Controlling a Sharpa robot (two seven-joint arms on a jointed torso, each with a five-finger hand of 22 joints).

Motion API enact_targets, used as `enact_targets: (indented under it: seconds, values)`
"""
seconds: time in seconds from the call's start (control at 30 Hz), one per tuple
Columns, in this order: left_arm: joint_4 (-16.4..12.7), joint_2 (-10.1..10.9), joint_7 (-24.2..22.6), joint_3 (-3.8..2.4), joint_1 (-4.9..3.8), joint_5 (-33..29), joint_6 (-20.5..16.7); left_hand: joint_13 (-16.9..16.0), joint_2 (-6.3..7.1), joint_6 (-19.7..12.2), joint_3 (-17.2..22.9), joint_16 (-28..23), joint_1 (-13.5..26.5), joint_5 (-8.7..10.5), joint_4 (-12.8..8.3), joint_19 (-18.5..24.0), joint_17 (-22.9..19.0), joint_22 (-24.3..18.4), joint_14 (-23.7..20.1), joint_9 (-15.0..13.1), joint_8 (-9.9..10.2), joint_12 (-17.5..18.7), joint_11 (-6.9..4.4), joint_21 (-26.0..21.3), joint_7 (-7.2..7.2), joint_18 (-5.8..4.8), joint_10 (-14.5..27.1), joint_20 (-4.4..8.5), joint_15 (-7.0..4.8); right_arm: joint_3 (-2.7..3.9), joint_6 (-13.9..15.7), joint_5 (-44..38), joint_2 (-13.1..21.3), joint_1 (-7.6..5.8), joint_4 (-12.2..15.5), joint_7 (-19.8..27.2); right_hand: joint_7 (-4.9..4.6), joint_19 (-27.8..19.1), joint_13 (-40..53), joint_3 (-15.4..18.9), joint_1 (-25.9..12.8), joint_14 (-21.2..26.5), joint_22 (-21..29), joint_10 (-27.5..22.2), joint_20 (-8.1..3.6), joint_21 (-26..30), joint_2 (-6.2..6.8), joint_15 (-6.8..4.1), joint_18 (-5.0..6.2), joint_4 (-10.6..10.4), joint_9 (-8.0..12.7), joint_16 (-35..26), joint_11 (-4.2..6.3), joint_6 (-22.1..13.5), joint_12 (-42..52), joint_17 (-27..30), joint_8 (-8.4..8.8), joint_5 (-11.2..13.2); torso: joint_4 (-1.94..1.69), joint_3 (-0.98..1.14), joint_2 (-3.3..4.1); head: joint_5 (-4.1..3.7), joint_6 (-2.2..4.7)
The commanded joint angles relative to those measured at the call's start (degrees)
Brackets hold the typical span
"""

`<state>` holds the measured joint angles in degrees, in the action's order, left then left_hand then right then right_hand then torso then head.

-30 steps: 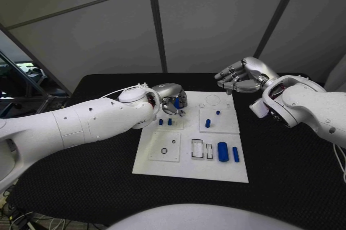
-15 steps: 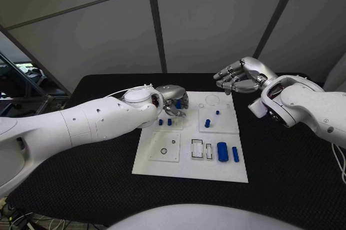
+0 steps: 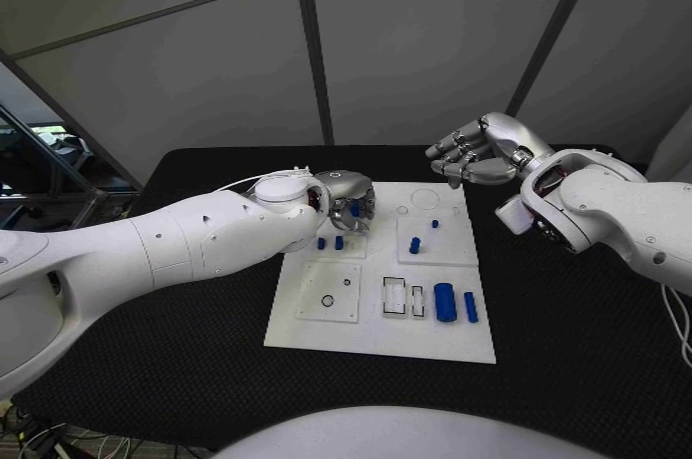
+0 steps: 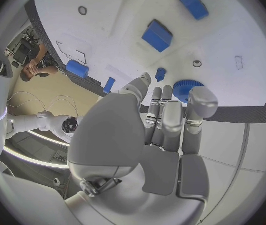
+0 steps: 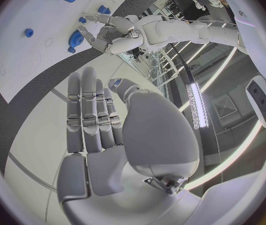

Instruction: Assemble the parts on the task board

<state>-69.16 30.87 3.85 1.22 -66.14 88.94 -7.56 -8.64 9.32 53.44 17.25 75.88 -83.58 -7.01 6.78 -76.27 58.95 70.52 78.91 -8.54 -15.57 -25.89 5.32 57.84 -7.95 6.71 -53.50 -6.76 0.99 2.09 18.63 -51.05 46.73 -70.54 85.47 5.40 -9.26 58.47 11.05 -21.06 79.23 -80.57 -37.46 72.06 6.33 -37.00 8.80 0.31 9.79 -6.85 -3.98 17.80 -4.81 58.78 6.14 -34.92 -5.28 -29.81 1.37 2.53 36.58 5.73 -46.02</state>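
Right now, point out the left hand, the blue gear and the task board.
left hand [image 4: 164, 120], left wrist view, on the middle of its fingers.
blue gear [image 4: 181, 90], left wrist view, on its toothed rim beside the fingertips.
task board [image 3: 378, 336], head view, on its bare near edge.

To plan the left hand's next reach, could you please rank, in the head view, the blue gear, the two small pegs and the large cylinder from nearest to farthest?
From the left hand:
1. Blue gear, at its fingers.
2. Two small pegs, just below the hand.
3. Large cylinder, near the task board's right edge.

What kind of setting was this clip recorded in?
Probably a robotics lab or test cell: a black table walled by plain grey panels, with a white task board of small blue parts laid out for assembly.
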Motion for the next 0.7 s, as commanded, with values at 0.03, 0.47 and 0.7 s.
enact_targets:
  seconds: [0.03, 0.47, 0.7]
  values:
    - [0.5, -0.2, 0.8, 0.01, -0.04, 1.1, 1.4, 0.3, 0.05, 0.5, 0.6, 0.6, -0.5, 0.04, 0.0, -0.7, 0.5, 0.6, 0.6, 0.2, 0.5, 0.5, -0.07, 0.9, -0.05, -0.25, -0.7, -0.02, -0.09, 0.04, -0.3, 0.0, -0.1, -0.12, 0.0, 0.5, -0.34, 0.2, -0.1, -0.1, -0.5, -0.3, -0.1, 0.5, -0.01, 0.2, 0.07, -0.02, 0.65, 0.4, 0.0, -0.1, 0.01, -0.1, -0.2, -0.1, 0.2, 0.1, -0.04, -0.02, 0.01, 0.0, -0.02]
    - [1.7, -0.8, 0.9, 0.01, 0.19, 1.2, 2.1, 1.0, 0.08, 1.5, 2.1, 1.8, -0.5, 0.02, 0.0, -1.6, 1.9, 2.3, 1.5, 0.8, 1.4, 1.6, -0.37, 3.1, -0.11, -0.62, -2.9, 0.18, -0.33, 0.04, -0.4, 0.0, -0.2, -0.12, 0.0, 0.6, -0.34, 0.2, -0.1, -0.1, -0.5, -0.3, -0.1, 0.5, -0.01, 0.2, 0.07, -0.02, 0.65, 0.4, 0.0, -0.1, 0.01, -0.1, -0.2, -0.1, 0.2, 0.1, -0.05, -0.02, -0.01, -0.06, -0.04]
    - [2.0, -1.0, 0.6, 0.01, 0.34, 1.2, 2.4, 1.3, 0.05, 2.2, 3.0, 2.3, -0.7, 0.04, -0.2, -2.1, 2.4, 3.2, 1.9, 1.0, 1.7, 2.3, -0.55, 4.2, -0.03, -0.83, -4.0, 0.32, -0.5, 0.04, -0.4, 0.0, -0.2, -0.12, 0.0, 0.6, -0.34, 0.2, -0.1, -0.1, -0.5, -0.3, -0.1, 0.5, -0.01, 0.2, 0.07, -0.02, 0.65, 0.4, 0.0, -0.1, 0.01, -0.1, -0.2, -0.1, 0.2, 0.1, -0.01, 0.0, 0.0, -0.08, -0.14]
